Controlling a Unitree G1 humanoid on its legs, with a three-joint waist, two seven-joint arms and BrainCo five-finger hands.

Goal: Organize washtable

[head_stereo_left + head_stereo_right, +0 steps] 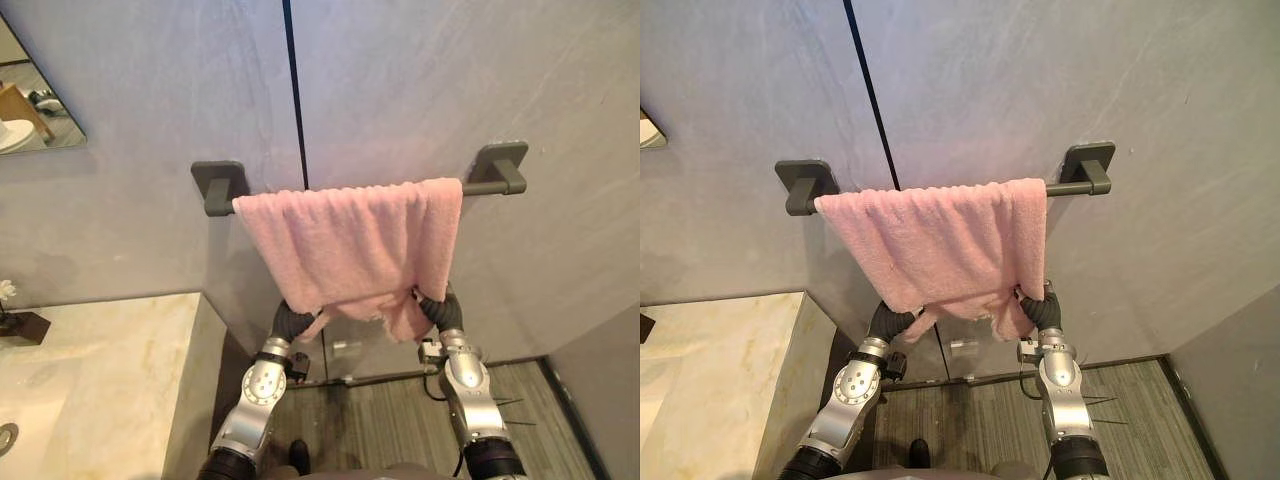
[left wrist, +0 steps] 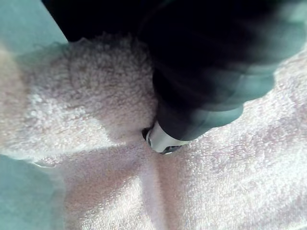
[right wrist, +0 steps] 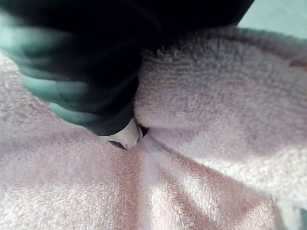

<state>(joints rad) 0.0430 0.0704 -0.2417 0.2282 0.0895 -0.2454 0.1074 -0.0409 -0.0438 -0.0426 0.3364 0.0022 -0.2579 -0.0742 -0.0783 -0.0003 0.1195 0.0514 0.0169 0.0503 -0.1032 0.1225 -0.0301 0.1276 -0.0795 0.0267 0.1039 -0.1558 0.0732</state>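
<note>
Pink towel hangs over the wall bar; left hand and right hand are buried at its gathered hem, both gripping it; spreading it calls for an even sideways draw.

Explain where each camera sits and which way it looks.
Left eye view: on the head, facing the wall; pink towel over the rail, left hand and right hand at its lower edge.
Right eye view: beside it; shares that same scene.
Left wrist view: on the left wrist, close against the towel; the hand's dark cover shows.
Right wrist view: likewise, right wrist.
</note>
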